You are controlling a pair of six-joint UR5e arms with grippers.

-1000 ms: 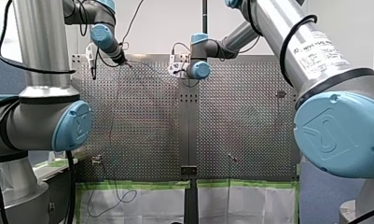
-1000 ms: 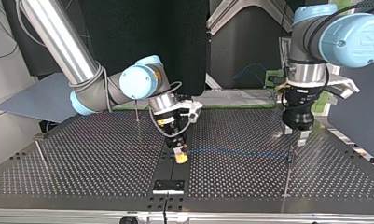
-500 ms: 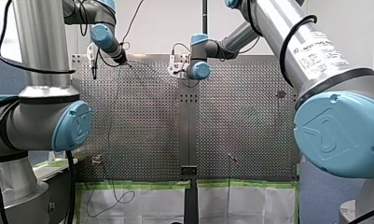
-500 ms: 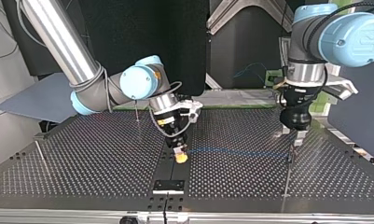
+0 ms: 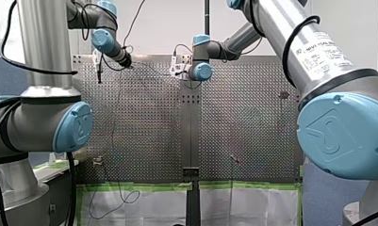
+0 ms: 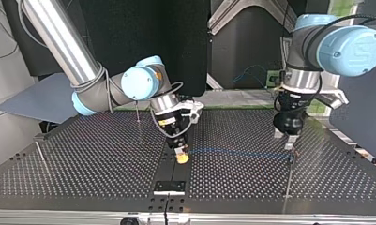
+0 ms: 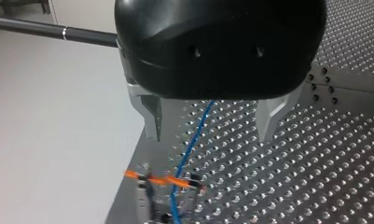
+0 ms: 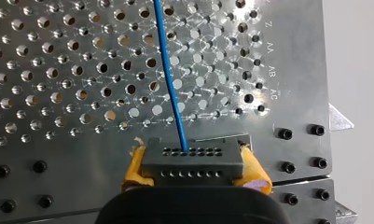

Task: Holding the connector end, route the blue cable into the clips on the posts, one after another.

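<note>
Shiny bare metal table (image 8: pixel 296 70); smooth plastic blue cable (image 8: pixel 168 79); matt grey plastic connector (image 8: pixel 191 157).

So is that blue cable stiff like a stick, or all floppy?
Probably floppy: the blue cable bends gently leaving the connector. It looks very thin, so likely light. Across the table it runs straight, so it's probably just pulled taut.
</note>
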